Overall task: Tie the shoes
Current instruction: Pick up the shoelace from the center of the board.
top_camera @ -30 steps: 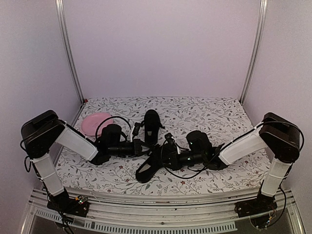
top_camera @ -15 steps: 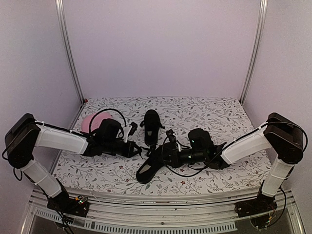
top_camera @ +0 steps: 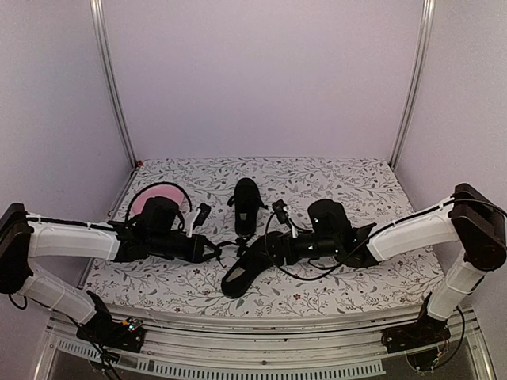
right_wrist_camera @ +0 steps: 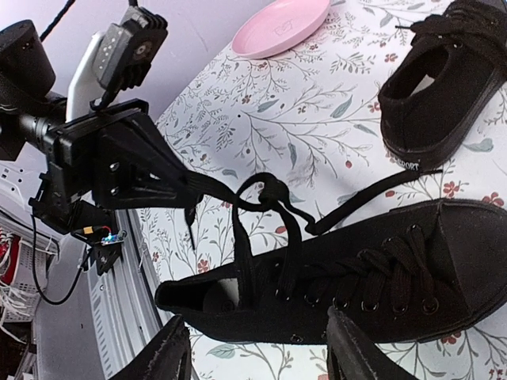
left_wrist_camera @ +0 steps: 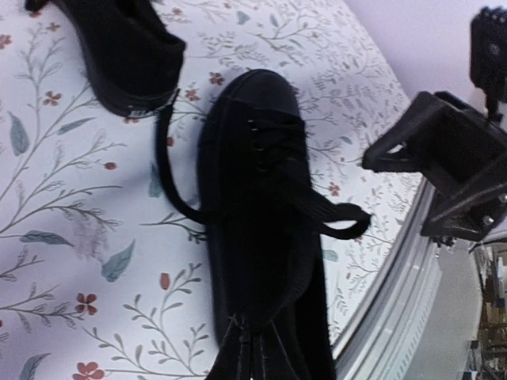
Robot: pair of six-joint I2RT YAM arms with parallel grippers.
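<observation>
Two black shoes lie on the floral cloth. The near shoe (top_camera: pixel 242 271) (right_wrist_camera: pixel 372 289) lies at an angle between both grippers. The far shoe (top_camera: pixel 246 203) (right_wrist_camera: pixel 444 79) stands behind it. My left gripper (top_camera: pixel 214 252) (left_wrist_camera: pixel 249 356) is shut on one lace end (right_wrist_camera: pixel 214 188), which runs taut to a loose knot (right_wrist_camera: pixel 273 190) above the near shoe's opening. The other lace (right_wrist_camera: pixel 372 194) trails loose across the cloth. My right gripper (top_camera: pixel 275 244) (right_wrist_camera: pixel 257 332) stands open just over the near shoe's side, with its fingertips (right_wrist_camera: pixel 173 348) wide apart and no lace between them.
A pink plate (top_camera: pixel 149 201) (right_wrist_camera: pixel 281 28) lies at the back left, behind my left arm. The table's front rail (top_camera: pixel 261 364) runs close under the near shoe's heel. Bare cloth (top_camera: pixel 356 190) lies at the back right.
My right gripper has opened and let go of the lace. My left arm has drawn back to the left with its lace end. The knot has pulled smaller.
</observation>
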